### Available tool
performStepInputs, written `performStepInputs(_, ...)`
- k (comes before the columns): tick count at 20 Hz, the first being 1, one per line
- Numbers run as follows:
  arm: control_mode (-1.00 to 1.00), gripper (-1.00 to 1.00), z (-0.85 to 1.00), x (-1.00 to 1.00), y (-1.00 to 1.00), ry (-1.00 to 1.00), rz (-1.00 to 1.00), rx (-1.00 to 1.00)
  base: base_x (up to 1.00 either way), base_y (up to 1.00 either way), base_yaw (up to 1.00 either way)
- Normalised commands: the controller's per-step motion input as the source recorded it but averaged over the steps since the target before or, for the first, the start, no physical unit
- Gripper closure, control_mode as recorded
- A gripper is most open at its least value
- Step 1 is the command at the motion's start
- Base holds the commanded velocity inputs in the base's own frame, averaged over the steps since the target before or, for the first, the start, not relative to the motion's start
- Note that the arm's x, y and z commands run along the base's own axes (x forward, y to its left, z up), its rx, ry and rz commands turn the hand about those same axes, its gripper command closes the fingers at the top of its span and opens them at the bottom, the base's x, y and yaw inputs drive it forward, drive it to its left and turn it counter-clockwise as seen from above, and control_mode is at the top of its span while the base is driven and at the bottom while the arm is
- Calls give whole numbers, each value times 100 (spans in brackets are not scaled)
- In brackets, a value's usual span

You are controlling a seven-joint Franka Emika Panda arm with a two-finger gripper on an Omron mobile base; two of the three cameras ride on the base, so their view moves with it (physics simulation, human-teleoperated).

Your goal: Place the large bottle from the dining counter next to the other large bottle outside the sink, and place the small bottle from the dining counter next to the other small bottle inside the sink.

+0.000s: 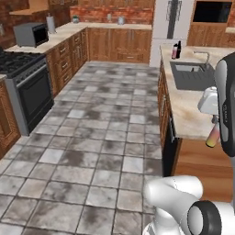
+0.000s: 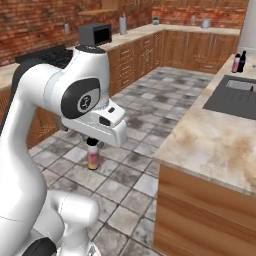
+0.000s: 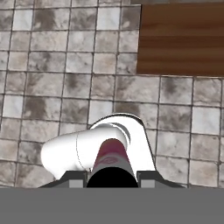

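Pink-orange small bottle (image 2: 93, 158) hangs clamped in the gripper (image 2: 92, 146).

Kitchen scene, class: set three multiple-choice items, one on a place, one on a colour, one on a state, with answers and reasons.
1. The black bottle stands: A in the sink; B on the counter beyond the sink; C on the floor.
2. The small bottle is: A green; B blue; C pink fading to orange.
3. The gripper is: A open; B shut on the small bottle; C resting on the counter.

B: it stands upright past the basin.
C: both base views show it.
B: it hangs from the fingers above the floor.
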Motion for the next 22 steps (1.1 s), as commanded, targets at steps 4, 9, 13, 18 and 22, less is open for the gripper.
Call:
performStepInputs(4,100,100,0,0,0,0,0,0,0,0,-25)
performStepInputs(9,100,100,0,0,0,0,0,0,0,0,-25)
performStepInputs(13,100,100,0,0,0,0,0,0,0,0,-25)
performStepInputs(18,100,100,0,0,0,0,0,0,0,1,-25)
performStepInputs(22,100,100,0,0,0,0,0,0,14,54,-14)
